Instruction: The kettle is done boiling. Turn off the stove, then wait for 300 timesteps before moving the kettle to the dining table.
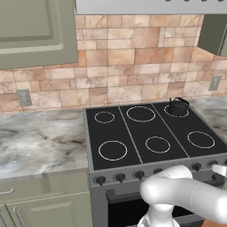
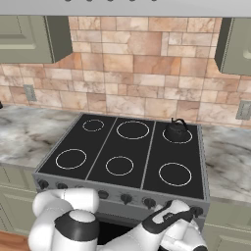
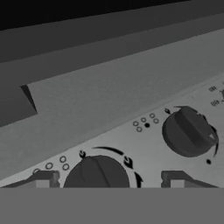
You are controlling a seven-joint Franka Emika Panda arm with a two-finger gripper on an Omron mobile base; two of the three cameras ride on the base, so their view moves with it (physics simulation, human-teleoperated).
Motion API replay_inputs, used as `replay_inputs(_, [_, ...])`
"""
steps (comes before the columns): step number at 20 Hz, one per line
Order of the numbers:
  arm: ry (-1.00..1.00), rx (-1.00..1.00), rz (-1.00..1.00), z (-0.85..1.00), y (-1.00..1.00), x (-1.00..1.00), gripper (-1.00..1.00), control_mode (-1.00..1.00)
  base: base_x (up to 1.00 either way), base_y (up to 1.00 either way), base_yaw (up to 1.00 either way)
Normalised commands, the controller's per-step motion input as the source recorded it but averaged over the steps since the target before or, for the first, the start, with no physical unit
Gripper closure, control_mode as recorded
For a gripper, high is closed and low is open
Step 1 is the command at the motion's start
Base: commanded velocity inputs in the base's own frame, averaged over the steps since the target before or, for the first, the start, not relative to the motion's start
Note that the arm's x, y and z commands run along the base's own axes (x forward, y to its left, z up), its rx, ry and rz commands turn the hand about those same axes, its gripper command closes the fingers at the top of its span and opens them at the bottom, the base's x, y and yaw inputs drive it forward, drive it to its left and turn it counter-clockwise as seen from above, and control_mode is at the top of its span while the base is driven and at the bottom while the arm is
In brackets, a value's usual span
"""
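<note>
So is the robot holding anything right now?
No, nothing. Its fingers stand apart on either side of a stove knob, not squeezing it.

You have the stove (image 1: pixel 146 137) set between two marble counters (image 1: pixel 40 142); its black glass top carries six white ring burners; the kettle (image 1: pixel 177 106) sits on the far right burner, handle arched upward; the counters on both sides run back to the brick wall.

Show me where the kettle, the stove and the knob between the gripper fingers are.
kettle (image 2: pixel 176 131), right base view, on its round black body.
stove (image 1: pixel 133 133), left base view, on bare black glass between the burners.
knob (image 3: pixel 97 174), hand view, on its dark front face.
</note>
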Motion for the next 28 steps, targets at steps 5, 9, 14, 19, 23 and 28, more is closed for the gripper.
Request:
replay_inputs(5, [0.00,0.00,0.00,0.13,0.00,-0.30,-1.00,-1.00,0.00,0.00,0.00])
replay_inputs(9, [-0.01,0.00,0.00,0.33,0.07,-0.25,-1.00,-1.00,0.00,0.00,0.00])
replay_inputs(14, [0.00,0.00,0.00,0.42,0.18,-0.16,-1.00,-1.00,0.00,0.00,0.00])
replay_inputs(19, [0.00,-0.02,0.00,0.38,0.29,-0.18,-1.00,-1.00,0.00,0.00,0.00])
replay_inputs(23, [0.00,-0.04,0.00,0.38,0.29,-0.20,-1.00,-1.00,0.00,0.00,0.00])
replay_inputs(28, [-0.02,-0.05,0.00,0.44,0.28,-0.17,-1.00,-1.00,0.00,0.00,0.00])
